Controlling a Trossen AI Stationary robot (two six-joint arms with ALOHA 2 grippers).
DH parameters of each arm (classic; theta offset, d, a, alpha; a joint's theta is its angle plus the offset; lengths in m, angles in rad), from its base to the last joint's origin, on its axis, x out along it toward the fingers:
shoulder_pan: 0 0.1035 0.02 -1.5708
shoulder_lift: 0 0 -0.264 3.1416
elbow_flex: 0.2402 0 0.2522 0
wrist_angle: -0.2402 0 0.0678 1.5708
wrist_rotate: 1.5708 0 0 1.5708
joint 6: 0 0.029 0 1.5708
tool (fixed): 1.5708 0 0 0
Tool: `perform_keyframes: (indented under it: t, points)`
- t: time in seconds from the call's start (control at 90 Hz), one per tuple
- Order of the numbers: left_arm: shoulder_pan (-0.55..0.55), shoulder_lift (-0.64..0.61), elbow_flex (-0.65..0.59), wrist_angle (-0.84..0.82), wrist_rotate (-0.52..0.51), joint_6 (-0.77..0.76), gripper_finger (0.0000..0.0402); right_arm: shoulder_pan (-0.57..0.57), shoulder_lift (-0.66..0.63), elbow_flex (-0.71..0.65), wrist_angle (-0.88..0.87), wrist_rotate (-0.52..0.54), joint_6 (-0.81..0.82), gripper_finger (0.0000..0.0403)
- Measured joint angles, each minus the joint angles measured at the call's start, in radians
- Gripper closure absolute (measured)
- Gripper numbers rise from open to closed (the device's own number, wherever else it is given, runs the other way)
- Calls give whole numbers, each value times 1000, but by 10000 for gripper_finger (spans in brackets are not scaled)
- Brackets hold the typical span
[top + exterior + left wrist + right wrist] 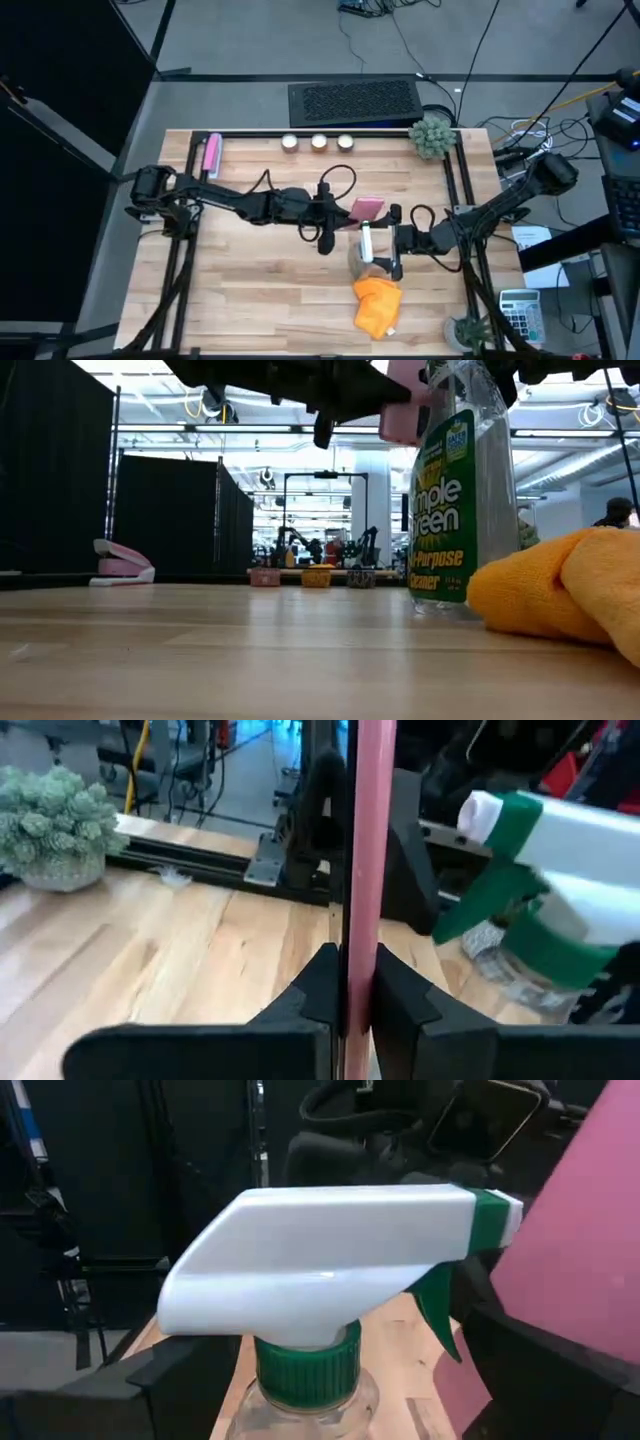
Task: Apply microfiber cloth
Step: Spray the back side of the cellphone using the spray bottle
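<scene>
The spray bottle (364,256) stands upright on the table (260,300), and the microfiber cloth (377,305) lies crumpled just beside it, held by nothing. The left gripper (352,982) is clamped on a pink flat thing (368,209) beside the top of the bottle. The right gripper (392,252) is at the bottle's neck; I cannot tell whether it is closed.

I see the spray bottle (363,258) standing mid-table with the microfiber cloth (377,305) touching its near side; the flat rectangular thing (368,209) hangs just behind it, the potted plant (432,136) at the far right corner
</scene>
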Motion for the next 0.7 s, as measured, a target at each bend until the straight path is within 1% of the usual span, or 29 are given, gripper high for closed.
perform_keyframes:
  t: [0.178, 0.4, 0.5, 0.7]
  points:
    - [-3, 0, 0, -1, 13, -105, 386, 0, 0, 0, 0, 0, -9, 76]
    - [-3, 0, 0, -5, 13, -130, 386, 0, 0, 0, 0, 1, -11, 128]
    - [-3, 0, 0, -5, 20, -130, 386, 0, 0, 0, -2, 1, -9, 170]
    - [-3, 0, 0, -6, 21, -125, 386, 0, -1, 1, -19, 4, 1, 287]
